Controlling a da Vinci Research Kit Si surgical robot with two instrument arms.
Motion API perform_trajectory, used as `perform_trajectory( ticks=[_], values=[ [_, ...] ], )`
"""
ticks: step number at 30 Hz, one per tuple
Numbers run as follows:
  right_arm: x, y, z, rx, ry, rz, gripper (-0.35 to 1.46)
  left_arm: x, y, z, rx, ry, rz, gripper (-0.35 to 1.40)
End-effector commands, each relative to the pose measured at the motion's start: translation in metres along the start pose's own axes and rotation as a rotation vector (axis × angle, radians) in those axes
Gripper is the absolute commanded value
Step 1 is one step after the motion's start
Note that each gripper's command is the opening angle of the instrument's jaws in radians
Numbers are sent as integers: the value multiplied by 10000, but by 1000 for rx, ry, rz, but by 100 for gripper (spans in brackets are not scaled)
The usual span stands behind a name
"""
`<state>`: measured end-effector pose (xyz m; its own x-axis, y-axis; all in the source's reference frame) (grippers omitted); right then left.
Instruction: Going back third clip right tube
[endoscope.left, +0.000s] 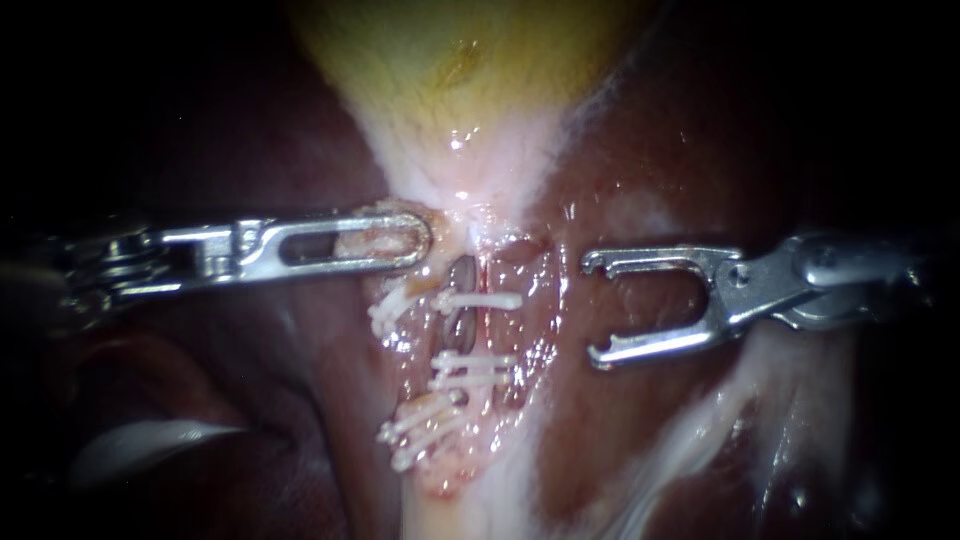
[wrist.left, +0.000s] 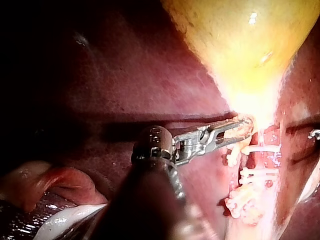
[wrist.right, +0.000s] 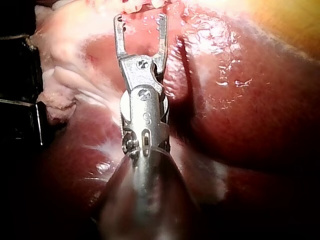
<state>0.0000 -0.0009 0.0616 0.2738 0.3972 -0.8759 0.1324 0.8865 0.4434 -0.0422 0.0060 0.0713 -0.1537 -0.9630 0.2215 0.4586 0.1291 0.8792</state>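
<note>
Two tubes run down from the neck of the yellow gallbladder (endoscope.left: 450, 60), and several white clips (endoscope.left: 470, 370) cross them. The right tube (endoscope.left: 462, 325) carries one clip (endoscope.left: 485, 298) high up and two close together lower down. My right instrument (endoscope.left: 593, 308) stands to the right of that tube, over the liver, jaws open and empty. In the right wrist view its jaws (wrist.right: 140, 19) gape with only tissue ahead of them. My left instrument (endoscope.left: 400, 240) is shut on pale tissue at the gallbladder neck, which the left wrist view also shows (wrist.left: 236, 130).
Dark red liver (endoscope.left: 640, 420) lies on both sides of the tubes. A pale band of tissue (endoscope.left: 700, 440) runs under my right instrument. A whitish shiny fold (endoscope.left: 150, 440) sits low on the left, below my left instrument's shaft.
</note>
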Motion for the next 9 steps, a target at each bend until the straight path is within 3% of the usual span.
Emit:
perform_trajectory(
  ticks=[1,9],
  values=[
    [0,0,0,0,0,0,50,1,1,1,-2,0,1,-35],
    [1,-1,0,0,0,0,50,2,0,3,-5,5,2,-35]
  ],
)
